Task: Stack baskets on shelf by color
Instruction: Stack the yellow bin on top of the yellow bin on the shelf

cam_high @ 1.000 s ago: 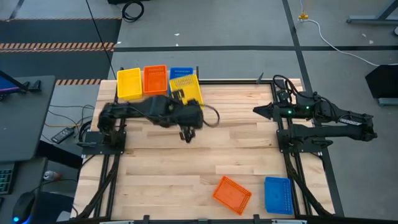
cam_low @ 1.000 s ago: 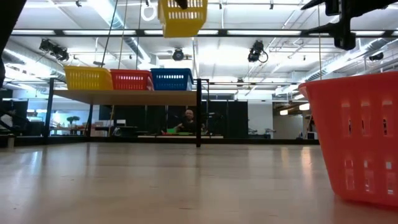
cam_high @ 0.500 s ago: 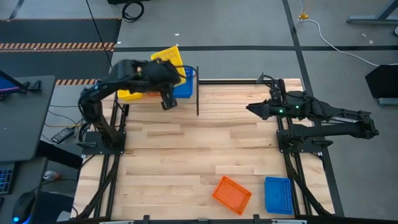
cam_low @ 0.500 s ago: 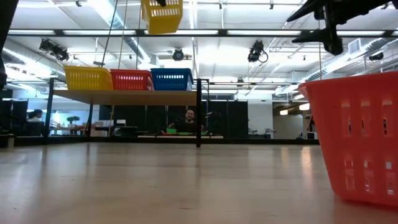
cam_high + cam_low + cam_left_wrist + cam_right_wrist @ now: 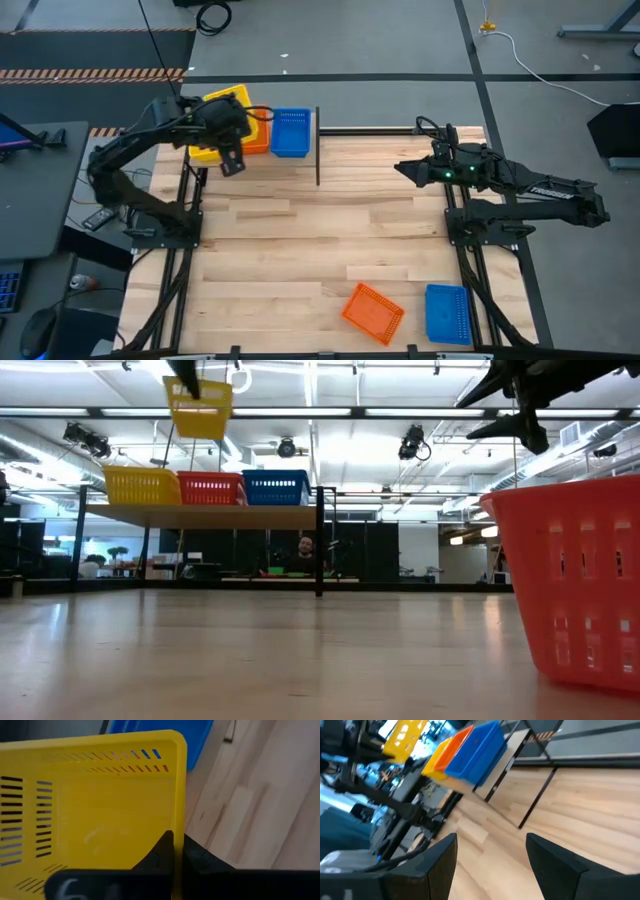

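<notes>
My left gripper (image 5: 186,370) is shut on a yellow basket (image 5: 228,102), high over the shelf's left end. The shelf (image 5: 200,516) carries a yellow basket (image 5: 142,485), an orange basket (image 5: 211,488) and a blue basket (image 5: 275,487) side by side, each resting on its bottom. Another orange basket (image 5: 373,311) and another blue basket (image 5: 447,312) lie on the table near its near edge. My right gripper (image 5: 490,865) hangs open over the table's right side, with nothing between its fingers. My left gripper pinches one side wall (image 5: 178,820) of the yellow basket at its rim, one finger (image 5: 161,851) inside the basket and the other outside. The fingers slant down at it. The basket (image 5: 200,406) hangs lifted clear, well above the baskets on the shelf.
The shelf's black leg (image 5: 318,148) stands at its right end. The table's middle (image 5: 320,230) is bare wood. A person (image 5: 305,550) sits in the room beyond the table. The near orange basket (image 5: 575,580) fills the low view's right side.
My left gripper has swung toward the table's left and far edge with the yellow basket, from beside the shelf's blue basket to above its left end. The basket has stayed lifted clear, and the gripper has stayed shut on it.
</notes>
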Robot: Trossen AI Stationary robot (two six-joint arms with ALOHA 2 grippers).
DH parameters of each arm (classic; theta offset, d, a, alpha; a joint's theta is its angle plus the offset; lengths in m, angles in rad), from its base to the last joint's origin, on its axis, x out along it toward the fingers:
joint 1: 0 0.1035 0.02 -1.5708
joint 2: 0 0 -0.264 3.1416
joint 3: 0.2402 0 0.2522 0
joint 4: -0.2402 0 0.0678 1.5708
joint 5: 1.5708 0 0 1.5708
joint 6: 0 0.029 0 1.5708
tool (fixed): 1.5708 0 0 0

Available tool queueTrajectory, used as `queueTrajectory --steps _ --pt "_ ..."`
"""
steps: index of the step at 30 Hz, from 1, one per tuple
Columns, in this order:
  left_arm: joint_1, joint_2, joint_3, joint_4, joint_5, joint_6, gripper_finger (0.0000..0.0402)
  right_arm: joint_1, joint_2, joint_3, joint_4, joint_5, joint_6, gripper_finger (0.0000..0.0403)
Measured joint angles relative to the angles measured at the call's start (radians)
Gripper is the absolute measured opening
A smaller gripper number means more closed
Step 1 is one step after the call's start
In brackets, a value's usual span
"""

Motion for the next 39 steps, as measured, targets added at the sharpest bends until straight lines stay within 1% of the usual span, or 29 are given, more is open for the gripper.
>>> queueTrajectory --steps 5,9,15,19,24,29,36,39 --pt "0.079 -0.134 -0.147 -0.001 0.005 0.02 0.0008 -0.032 0.004 0.0 0.001 0.022 -0.002 0.0242" --pt "0.139 -0.204 -0.266 0.0 0.037 0.112 0.0008 -0.05 0.016 0.0 0.002 0.022 -0.002 0.0242" --pt "0.215 -0.22 -0.378 0.013 0.017 0.298 0.0008 -0.056 0.039 0.0 0.01 0.018 -0.002 0.0242" --pt "0.294 -0.221 -0.433 0.031 0.007 0.365 0.0008 -0.056 0.049 0.0 0.018 0.017 -0.002 0.0242" --pt "0.382 -0.221 -0.449 0.055 0.013 0.442 0.0008 -0.056 0.051 0.0 0.024 0.016 0.003 0.0242" --pt "0.432 -0.221 -0.449 0.091 0.1 0.544 0.0013 -0.056 0.051 0.0 0.023 0.015 0.003 0.0242" --pt "0.466 -0.218 -0.449 0.107 0.107 0.56 0.0039 -0.056 0.051 0.0 0.023 0.015 0.002 0.0242" --pt "0.467 -0.218 -0.449 0.107 0.136 0.548 0.005 -0.056 0.051 0.0 0.023 0.016 0.003 0.0242"
